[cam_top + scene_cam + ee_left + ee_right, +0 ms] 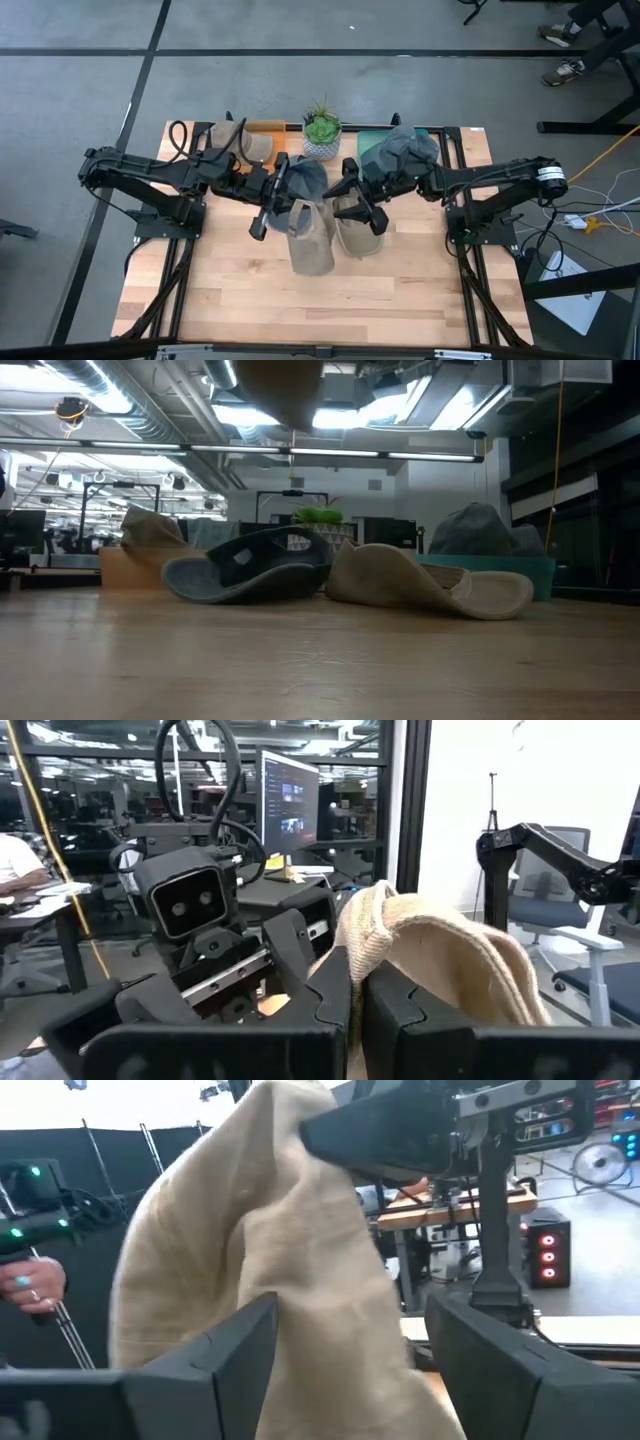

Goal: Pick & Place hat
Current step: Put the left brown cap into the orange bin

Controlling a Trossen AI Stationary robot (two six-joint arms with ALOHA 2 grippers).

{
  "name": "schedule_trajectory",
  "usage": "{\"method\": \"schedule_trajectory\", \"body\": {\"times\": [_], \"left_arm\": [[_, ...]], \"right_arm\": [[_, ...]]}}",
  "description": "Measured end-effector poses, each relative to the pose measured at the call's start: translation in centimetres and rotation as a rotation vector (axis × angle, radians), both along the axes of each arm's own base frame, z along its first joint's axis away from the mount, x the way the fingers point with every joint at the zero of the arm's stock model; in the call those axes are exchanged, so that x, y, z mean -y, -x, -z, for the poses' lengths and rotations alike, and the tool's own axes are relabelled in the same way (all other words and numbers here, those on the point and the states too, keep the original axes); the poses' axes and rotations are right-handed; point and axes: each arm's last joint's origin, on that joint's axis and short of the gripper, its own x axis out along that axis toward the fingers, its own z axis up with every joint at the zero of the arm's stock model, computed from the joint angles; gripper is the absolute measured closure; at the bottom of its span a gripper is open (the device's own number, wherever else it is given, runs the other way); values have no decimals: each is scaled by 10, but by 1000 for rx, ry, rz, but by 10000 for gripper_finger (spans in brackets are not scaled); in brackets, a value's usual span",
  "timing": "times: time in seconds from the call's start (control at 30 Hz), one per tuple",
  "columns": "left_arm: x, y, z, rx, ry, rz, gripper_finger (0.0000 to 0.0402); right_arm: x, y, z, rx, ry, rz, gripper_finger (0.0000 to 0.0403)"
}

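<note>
My left gripper (pixel 283 212) (pixel 358 985) is raised above the table's middle and shut on a beige hat (pixel 308 240) (pixel 440 945). That hat shows at the low view's upper edge (pixel 285 390). My right gripper (pixel 352 205) (pixel 350 1340) faces it, open, with the lifted hat (pixel 270 1250) between its spread fingers. A second beige hat (pixel 430 580) (pixel 357 238) lies on the table by its brim. A dark grey hat (pixel 250 565) (pixel 305 180) lies beside it. My left gripper pinches the beige hat's fabric (pixel 372 935) between its two shut fingers, coming level from the table's left. The hat is lifted clear of the table and droops past the fingers. Whether my right gripper touches the hat, I cannot tell.
A potted plant (pixel 322 130) stands at the far edge. Grey hats (pixel 400 152) are piled on a teal tray (pixel 450 132) at far right. Another beige hat (pixel 240 142) sits on a brown box at far left. Bare wood (pixel 300 300) lies toward the near edge.
</note>
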Motion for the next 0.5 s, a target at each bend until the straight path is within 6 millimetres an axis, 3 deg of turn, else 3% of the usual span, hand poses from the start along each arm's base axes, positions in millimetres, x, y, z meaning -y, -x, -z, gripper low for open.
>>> {"method": "schedule_trajectory", "body": {"times": [0.23, 0.5], "left_arm": [[-2, 0, 0, 4, -36, -66, 398], [-4, -2, 1, 3, -37, -82, 398]], "right_arm": [[-2, 1, -1, -4, -12, -89, 151], [1, 0, -1, 0, -23, -10, 151]]}}
